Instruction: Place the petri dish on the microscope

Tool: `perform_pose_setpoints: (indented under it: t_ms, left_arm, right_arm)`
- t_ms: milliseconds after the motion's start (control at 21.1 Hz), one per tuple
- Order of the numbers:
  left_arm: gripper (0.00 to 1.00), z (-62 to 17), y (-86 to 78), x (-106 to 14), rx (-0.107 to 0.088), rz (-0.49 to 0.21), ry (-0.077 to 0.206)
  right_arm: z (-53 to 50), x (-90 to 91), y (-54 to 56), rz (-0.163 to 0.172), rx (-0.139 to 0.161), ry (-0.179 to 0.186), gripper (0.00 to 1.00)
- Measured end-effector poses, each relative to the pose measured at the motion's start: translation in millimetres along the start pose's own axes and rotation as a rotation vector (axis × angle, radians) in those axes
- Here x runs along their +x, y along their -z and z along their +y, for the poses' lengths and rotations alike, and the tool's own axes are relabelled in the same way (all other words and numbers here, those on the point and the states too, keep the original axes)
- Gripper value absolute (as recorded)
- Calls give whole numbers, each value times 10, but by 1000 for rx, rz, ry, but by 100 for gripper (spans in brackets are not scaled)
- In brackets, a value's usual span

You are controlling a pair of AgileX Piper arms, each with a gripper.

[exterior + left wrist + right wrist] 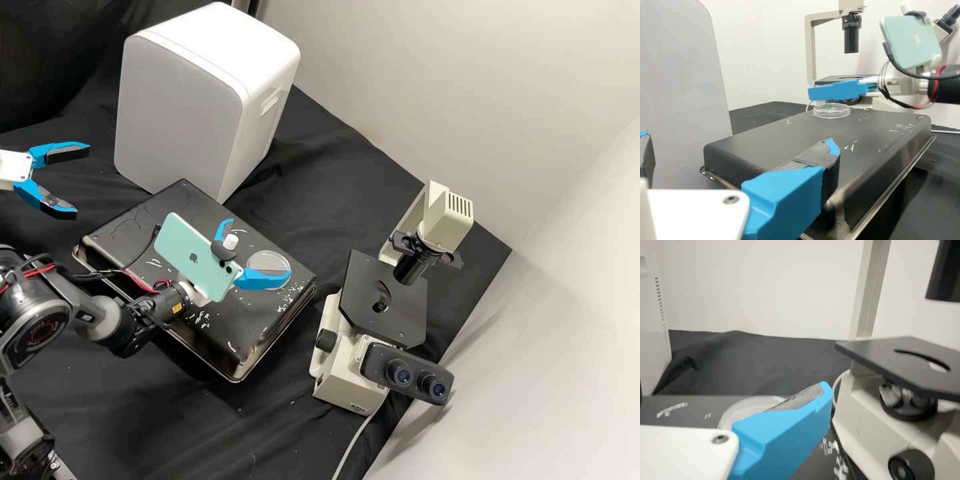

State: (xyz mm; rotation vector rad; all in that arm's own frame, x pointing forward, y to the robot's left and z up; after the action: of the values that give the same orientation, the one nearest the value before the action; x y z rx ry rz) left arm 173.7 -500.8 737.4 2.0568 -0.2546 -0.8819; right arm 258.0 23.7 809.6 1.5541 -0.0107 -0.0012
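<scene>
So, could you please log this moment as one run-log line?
right gripper: open at petri dish | petri dish: on black tray, not yet on microscope | left gripper: open, away from tray

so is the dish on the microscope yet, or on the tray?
On the tray. The dish lies flat on the black tray beside the microscope, whose stage is bare.
</scene>
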Motion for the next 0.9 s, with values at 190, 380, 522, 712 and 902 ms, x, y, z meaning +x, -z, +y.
perform_pose_setpoints:
  t_ms: [190,380,522,712,902]
  left_arm:
    - [100,-3,1,1,-1,0,2]
    - [100,-11,4,4,-3,1,5]
    - [100,-14,5,5,-3,1,7]
    - [100,-15,2,6,-3,0,7]
    - [100,-25,5,9,-6,0,12]
  right_arm:
    - [-74,-89,-61,-20,-1,26,100]
    - [-140,-81,-117,-43,5,37,100]
    - [-165,-71,-161,-69,12,39,100]
    - [-178,-49,-234,-96,12,42,100]
    - [-161,40,-309,-124,15,26,100]
